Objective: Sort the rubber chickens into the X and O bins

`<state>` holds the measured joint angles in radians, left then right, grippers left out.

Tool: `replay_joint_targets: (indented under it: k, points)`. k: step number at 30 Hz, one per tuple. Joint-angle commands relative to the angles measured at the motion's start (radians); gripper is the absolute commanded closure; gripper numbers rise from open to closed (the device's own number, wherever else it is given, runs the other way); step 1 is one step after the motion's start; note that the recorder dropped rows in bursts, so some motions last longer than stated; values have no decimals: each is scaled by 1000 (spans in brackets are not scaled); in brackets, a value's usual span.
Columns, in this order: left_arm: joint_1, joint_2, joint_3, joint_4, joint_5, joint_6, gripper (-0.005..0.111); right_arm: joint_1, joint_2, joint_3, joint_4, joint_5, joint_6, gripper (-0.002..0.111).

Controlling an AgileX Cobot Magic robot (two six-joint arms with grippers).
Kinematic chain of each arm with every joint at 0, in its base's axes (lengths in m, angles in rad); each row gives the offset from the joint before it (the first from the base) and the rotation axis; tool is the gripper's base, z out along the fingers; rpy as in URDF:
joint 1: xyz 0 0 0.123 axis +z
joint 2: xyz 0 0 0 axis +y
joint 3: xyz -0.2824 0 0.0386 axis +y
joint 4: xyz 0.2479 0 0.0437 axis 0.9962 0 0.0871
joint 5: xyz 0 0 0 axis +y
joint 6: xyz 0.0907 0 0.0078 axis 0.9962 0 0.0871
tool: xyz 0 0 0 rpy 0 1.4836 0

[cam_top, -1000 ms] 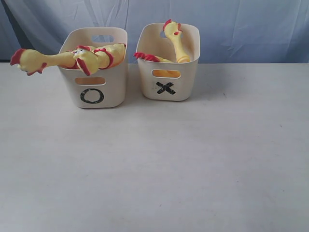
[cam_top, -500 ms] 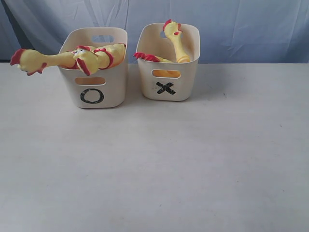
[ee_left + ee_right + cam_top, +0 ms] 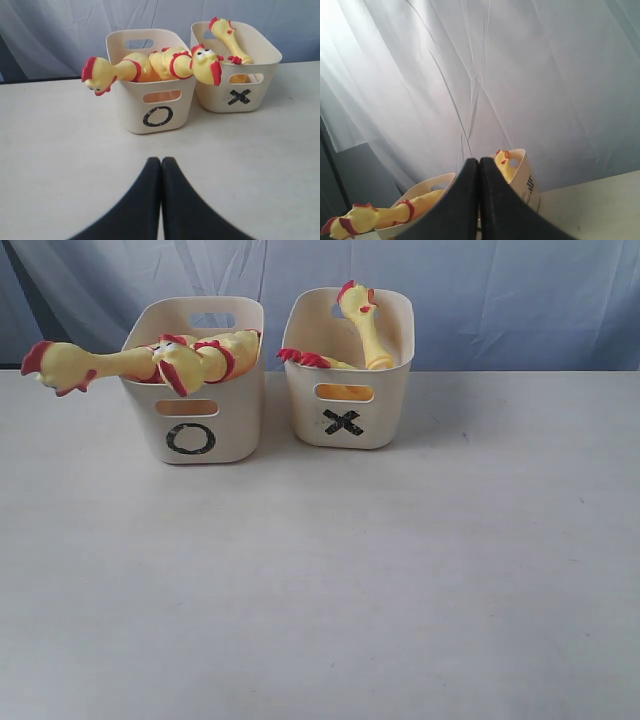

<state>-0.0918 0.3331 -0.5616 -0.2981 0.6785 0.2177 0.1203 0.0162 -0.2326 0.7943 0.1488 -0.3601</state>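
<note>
Yellow rubber chickens (image 3: 200, 358) look sorted; left end effector (image 3: 161, 165), right end effector (image 3: 479, 164) clenched empty, so park clear of overhanging chicken (image 3: 70, 365) at O bin (image 3: 235, 418).

**Pale off-white matte surface (image 3: 320, 590) with two tubs standing toward its far edge**

The cream plastic tub marked O (image 3: 235, 435) has rounded corners and a slot handle cut above its black letter. It stands upright on the surface, to the left in the exterior view. The cream plastic tub marked X (image 3: 385, 420) has the same shape and also stands upright, just beside the first on its right. The two are not touching, and a narrow strip of surface shows between them. Both have their lettered walls facing the exterior camera, and each throws a soft shadow onto the surface around its base. A few faint dark specks mark the surface to the right of the X tub.
</note>
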Motion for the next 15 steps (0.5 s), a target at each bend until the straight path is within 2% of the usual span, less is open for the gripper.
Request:
replay_joint_targets:
  k: [1, 10, 15]
  points:
    - [6, -91, 3, 7, -2, 4, 106, -55, -16, 9, 0, -8, -2, 109]
    - [42, -305, 3, 10, -2, 4, 106, -89, -16, 9, 0, -6, -2, 109]
    - [42, -333, 3, 10, 0, 4, 106, -89, -16, 9, 2, -1, -2, 109]
